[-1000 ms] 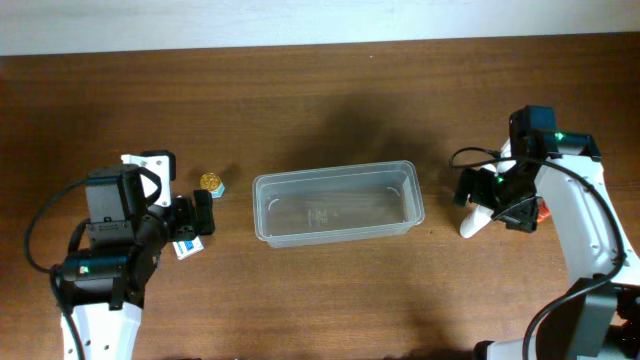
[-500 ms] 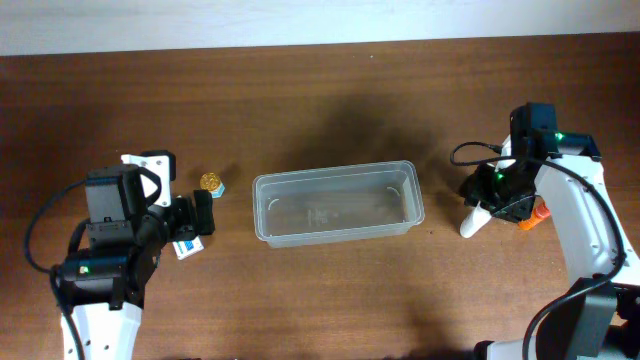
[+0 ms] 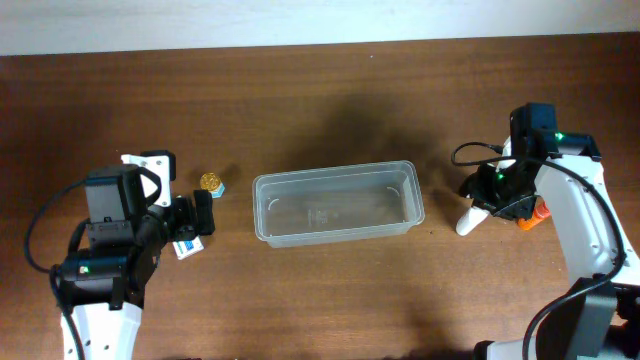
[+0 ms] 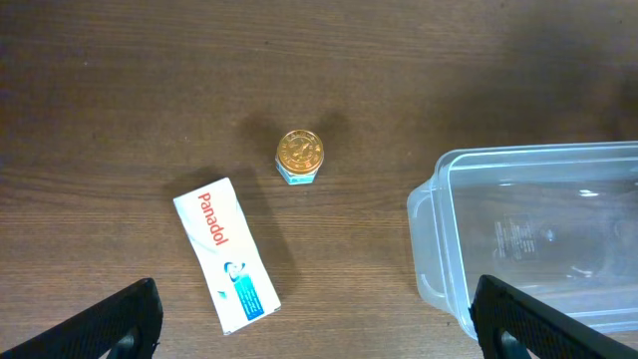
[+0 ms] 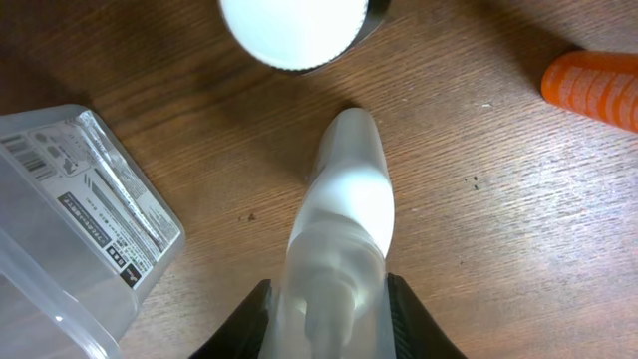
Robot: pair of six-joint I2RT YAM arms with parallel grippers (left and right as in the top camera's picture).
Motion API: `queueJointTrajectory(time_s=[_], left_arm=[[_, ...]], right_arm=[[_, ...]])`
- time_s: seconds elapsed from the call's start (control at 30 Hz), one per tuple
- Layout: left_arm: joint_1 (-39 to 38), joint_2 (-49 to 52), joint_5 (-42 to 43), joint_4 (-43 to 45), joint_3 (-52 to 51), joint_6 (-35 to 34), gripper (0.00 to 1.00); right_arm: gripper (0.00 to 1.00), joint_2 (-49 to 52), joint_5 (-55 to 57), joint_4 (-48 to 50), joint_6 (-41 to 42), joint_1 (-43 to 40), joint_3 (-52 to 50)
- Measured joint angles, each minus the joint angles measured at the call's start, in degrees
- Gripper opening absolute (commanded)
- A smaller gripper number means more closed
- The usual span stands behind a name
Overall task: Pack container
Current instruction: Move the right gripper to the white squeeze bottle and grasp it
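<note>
The container [image 3: 262,212], a clear shallow tub, lies empty in the middle of the table; its near end [image 4: 429,214] shows in the left wrist view and a labelled corner [image 5: 60,199] in the right wrist view. My right gripper [image 3: 497,195] [image 5: 329,299] is shut on a white bottle [image 3: 468,222] [image 5: 344,199] with a clear cap, just right of the tub, both fingers pressed to the bottle's sides. My left gripper [image 3: 195,228] [image 4: 317,319] hangs open left of the tub, above a white Panadol box [image 4: 227,254] with nothing between its fingers.
A small gold-capped jar [image 4: 299,157] [image 3: 211,183] stands beyond the Panadol box [image 3: 186,248]. By the right gripper an orange item [image 5: 593,88] [image 3: 540,212] lies on the wood, and a round white cap [image 5: 294,30] sits just past the bottle's tip.
My right gripper's jaws have closed onto the white bottle, and the bottle's tip has shifted slightly to the left. The left arm has not moved.
</note>
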Motion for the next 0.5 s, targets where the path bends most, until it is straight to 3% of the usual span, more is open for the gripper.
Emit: queueJointTrajectory(time_s=[0.2,0.5], left_arm=[[0.0,0.0,0.0,0.0,0.0,0.0,0.99],[0.0,0.0,0.0,0.0,0.0,0.0,0.99]], right_arm=[[0.14,0.0,0.1,0.0,0.0,0.0,0.0],[0.14,-0.5,0.3,-5.7,-2.0,2.0,3.1]])
